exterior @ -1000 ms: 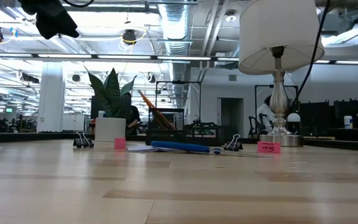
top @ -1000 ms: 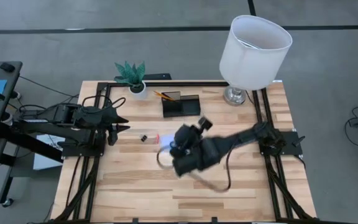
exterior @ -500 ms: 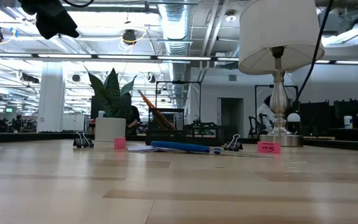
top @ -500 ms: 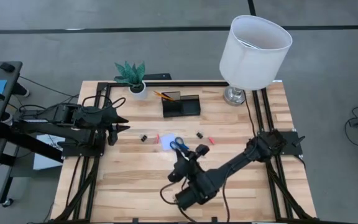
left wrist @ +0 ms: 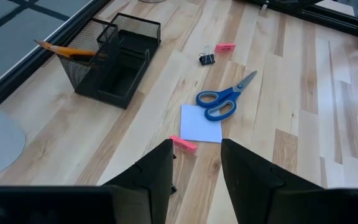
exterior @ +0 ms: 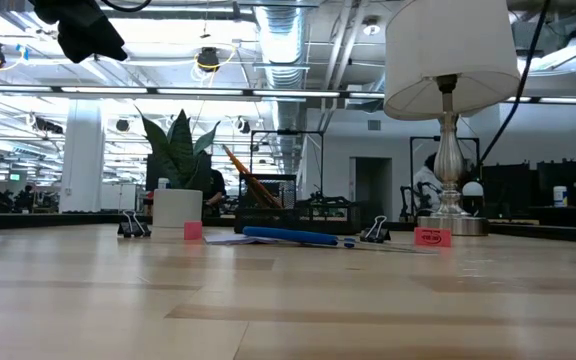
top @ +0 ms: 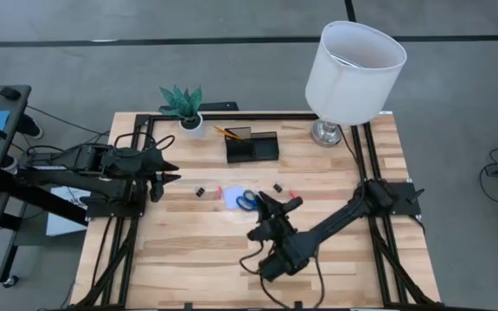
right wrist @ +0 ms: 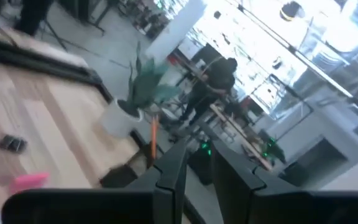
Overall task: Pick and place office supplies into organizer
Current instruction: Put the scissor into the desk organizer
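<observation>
Reaching in from the desk's right edge, the right gripper [right wrist: 198, 163] hangs raised over the middle of the pale wooden desk [top: 188, 259], just beside the blue-handled metal scissors [top: 247, 200]. Its fingers are parted by a narrow gap with nothing between them. Its wrist view looks toward the rear edge rather than down at the items. The left gripper [left wrist: 196, 149] waits near the left edge, its fingers loosely apart and empty. The scissors lie flat with their handles overlapping the pale square paper note pad [left wrist: 201, 123] and their blades pointing away from it. A small pink bit [left wrist: 184, 144] lies just beside the pad, and a tiny black binder clip [left wrist: 207, 58] sits farther toward the right edge. The small black mesh organizer [top: 252, 147] stands near the rear edge, between the white plant pot [top: 192, 123] and the white-shaded table lamp [top: 353, 65]. An orange wooden pencil [left wrist: 64, 50] already leans in its taller compartment. The step in hand looks like picking up the scissors. To do it well, the right wrist should tip downward first. The fingers should spread wider and come down across the joined blades or the handle neck. They should stay clear of the pad so that the paper is not dragged along. Because the scissors lie flat, the fingers will need to press close to the wood before closing.
</observation>
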Motion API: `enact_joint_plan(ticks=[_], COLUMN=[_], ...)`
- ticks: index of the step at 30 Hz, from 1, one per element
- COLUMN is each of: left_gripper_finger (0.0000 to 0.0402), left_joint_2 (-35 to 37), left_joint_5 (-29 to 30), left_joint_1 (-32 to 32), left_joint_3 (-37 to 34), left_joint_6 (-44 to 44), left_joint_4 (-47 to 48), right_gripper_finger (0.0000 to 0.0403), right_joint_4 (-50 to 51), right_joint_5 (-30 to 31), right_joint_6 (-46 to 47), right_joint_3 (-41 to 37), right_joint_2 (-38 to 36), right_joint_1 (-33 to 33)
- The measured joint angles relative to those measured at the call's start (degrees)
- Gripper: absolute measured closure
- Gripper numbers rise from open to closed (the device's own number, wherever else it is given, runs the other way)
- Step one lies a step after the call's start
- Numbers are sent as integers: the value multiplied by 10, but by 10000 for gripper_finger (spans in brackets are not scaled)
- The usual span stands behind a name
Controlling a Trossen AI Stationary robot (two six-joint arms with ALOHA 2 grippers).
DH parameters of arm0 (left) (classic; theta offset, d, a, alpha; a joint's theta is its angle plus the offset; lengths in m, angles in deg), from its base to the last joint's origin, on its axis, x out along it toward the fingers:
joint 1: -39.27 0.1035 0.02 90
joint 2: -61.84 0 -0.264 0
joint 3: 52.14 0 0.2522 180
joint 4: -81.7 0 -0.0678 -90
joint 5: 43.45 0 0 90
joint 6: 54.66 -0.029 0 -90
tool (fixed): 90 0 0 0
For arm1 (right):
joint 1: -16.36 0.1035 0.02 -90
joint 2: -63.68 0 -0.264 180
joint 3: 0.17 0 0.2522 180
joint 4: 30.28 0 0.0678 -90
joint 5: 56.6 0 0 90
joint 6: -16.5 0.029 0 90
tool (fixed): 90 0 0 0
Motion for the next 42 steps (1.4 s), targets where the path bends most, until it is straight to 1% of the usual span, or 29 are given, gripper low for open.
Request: enact_joint_plan(ticks=[4, 6, 10, 13, 17, 21, 23, 25, 27, 29, 32, 33, 34, 36, 40, 42], left_gripper_finger=[276, 276, 276, 276, 276, 276, 276, 276, 276, 276, 276, 276, 276, 276, 276, 276], left_joint_2=[0, 0, 0, 0, 0, 0, 0, 0, 0, 0, 0, 0, 0, 0, 0, 0], left_joint_5=[0, 0, 0, 0, 0, 0, 0, 0, 0, 0, 0, 0, 0, 0, 0, 0], left_joint_1=[0, 0, 0, 0, 0, 0, 0, 0, 0, 0, 0, 0, 0, 0, 0, 0], left_joint_3=[0, 0, 0, 0, 0, 0, 0, 0, 0, 0, 0, 0, 0, 0, 0, 0], left_joint_6=[0, 0, 0, 0, 0, 0, 0, 0, 0, 0, 0, 0, 0, 0, 0, 0], left_joint_4=[0, 0, 0, 0, 0, 0, 0, 0, 0, 0, 0, 0, 0, 0, 0, 0], right_gripper_finger=[336, 336, 339, 351, 375, 397, 401, 400, 400, 401, 401, 400, 399, 398, 401, 402], right_joint_4=[-29, -22, -22, -17, 28, 41, 34, 24, -18, -106, -258, -301, -339, -376, -370, -407], right_joint_5=[3, -1, 0, 1, 1, 1, -13, -52, -118, -225, -418, -465, -498, -523, -525, -539], right_joint_6=[4, 19, 45, 45, 45, 19, -6, -50, -128, -251, -445, -493, -529, -570, -584, -614], right_joint_3=[-69, -97, -126, -124, -106, -71, -42, -4, 37, 66, 87, 92, 95, 95, 90, 68], right_joint_2=[-16, -13, -12, -13, -17, -34, -38, -38, -38, -40, -39, -38, -38, -38, -38, -39], right_joint_1=[-37, -50, -46, -27, 5, 27, 34, 35, 35, 29, 17, 13, 9, -1, -26, -40])
